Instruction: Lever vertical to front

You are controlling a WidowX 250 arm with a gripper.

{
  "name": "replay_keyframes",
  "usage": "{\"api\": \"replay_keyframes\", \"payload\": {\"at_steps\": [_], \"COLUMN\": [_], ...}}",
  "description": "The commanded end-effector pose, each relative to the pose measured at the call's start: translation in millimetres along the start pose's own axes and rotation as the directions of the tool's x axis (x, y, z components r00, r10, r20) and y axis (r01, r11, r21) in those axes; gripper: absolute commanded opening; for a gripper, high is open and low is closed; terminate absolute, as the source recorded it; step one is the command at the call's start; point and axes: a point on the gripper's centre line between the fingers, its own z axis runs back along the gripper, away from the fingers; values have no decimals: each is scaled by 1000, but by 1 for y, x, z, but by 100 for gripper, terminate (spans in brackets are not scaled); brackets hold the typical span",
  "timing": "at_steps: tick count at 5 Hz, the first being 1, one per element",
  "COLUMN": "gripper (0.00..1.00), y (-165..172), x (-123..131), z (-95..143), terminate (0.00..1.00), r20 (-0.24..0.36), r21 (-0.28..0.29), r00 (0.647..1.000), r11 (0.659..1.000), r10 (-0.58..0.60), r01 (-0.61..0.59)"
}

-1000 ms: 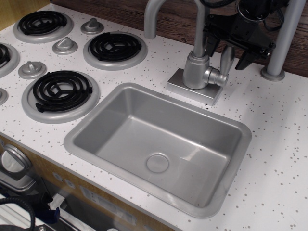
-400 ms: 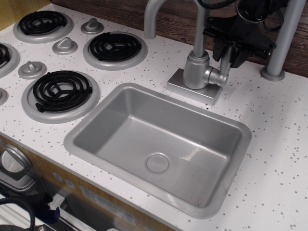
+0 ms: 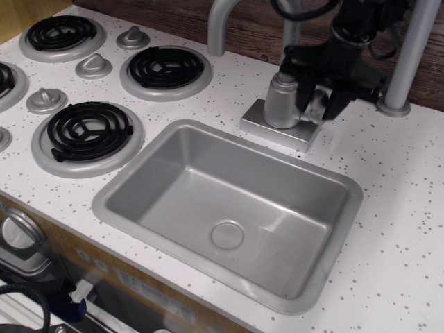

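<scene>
Burners and sink at left unchanged. At the faucet base, my gripper has dropped from behind and above to sit over the lever; a second ago the paddle stood clear and upright beside it. Fingers now straddle the stub on the body's right side, mostly hiding the paddle. Cannot tell if they pinch it. Lever's long axis: looks tipped off vertical toward the front, but too covered to confirm. Judged: the turn is beginning.

Matt silver-grey plastic sink
</scene>
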Motion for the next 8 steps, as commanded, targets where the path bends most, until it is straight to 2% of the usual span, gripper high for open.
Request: {"api": "replay_keyframes", "payload": {"at_steps": [1, 4, 7, 8], "gripper": [0, 0, 0, 100], "y": [4, -5, -6, -5], "x": [-9, -17, -19, -19], "z": [8, -17, -25, -19], "terminate": [0, 0, 0, 0], "r20": [-62, -67, -54, -64], "r21": [-63, -133, -151, -154], "r00": [998, 998, 998, 998], "r11": [998, 991, 989, 988], "r10": [-14, -8, -9, -16], "r01": [10, -1, 0, 6]}}
